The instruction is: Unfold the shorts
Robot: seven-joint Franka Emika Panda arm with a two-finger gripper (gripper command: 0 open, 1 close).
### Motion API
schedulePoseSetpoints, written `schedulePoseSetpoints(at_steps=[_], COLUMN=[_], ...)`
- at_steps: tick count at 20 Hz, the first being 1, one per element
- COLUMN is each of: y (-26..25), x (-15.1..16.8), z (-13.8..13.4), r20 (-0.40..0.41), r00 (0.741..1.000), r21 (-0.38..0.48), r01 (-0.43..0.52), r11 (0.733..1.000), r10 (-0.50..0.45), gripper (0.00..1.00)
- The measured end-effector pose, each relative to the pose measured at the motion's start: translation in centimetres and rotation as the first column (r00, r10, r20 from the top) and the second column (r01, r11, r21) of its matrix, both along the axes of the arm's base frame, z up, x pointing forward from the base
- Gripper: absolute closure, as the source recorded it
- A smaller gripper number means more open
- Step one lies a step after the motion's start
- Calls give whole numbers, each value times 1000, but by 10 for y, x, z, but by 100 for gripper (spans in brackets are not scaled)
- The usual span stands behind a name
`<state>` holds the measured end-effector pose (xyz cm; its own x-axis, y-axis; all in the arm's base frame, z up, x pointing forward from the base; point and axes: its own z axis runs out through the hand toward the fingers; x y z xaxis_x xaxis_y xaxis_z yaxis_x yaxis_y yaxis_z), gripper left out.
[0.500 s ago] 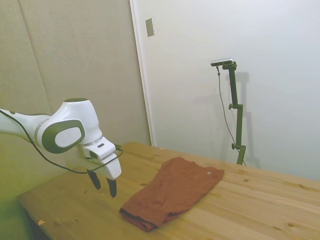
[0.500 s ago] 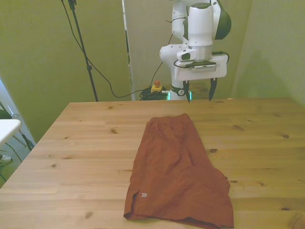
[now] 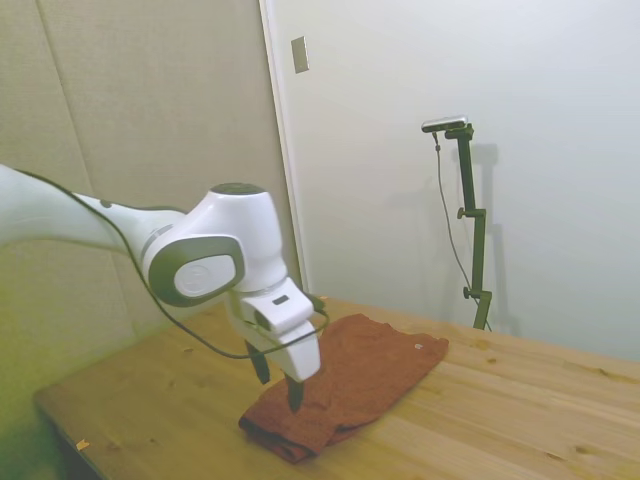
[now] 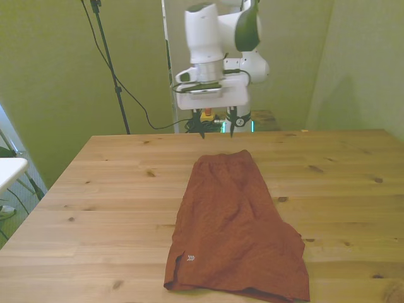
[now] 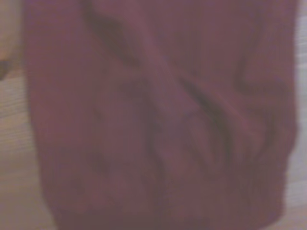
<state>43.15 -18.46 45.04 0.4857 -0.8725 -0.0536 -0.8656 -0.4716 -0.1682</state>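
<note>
on the knotty wooden table point(image 4: 113, 189) lie folded, soft rust-brown shorts point(image 4: 237, 227), the hand point(image 4: 216, 129) spread above.

The white arm is reaching in with its forearm sloping down to a bent wrist, the hand pointing straight downward. The gripper point(image 3: 279, 381) point(image 4: 216, 128) is hanging in the air with its two dark fingers point(image 3: 263, 367) spread apart, gripping nothing.
</note>
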Motion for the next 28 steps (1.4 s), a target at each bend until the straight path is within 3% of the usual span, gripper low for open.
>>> schedulePoseSetpoints(at_steps=[3,8,13,16,28], y=[-58,-118,-120,-123,-113], x=[-4,16,35,36,52], z=[-9,-60,-86,-88,-106], r20=[-19,-80,-69,-48,-5], r00=[1000,996,981,978,975], r21=[142,311,460,508,567], r01=[3,-24,-130,-152,-180], r11=[990,950,878,848,804], r10=[0,51,181,204,222], gripper=[0,0,0,0,0])
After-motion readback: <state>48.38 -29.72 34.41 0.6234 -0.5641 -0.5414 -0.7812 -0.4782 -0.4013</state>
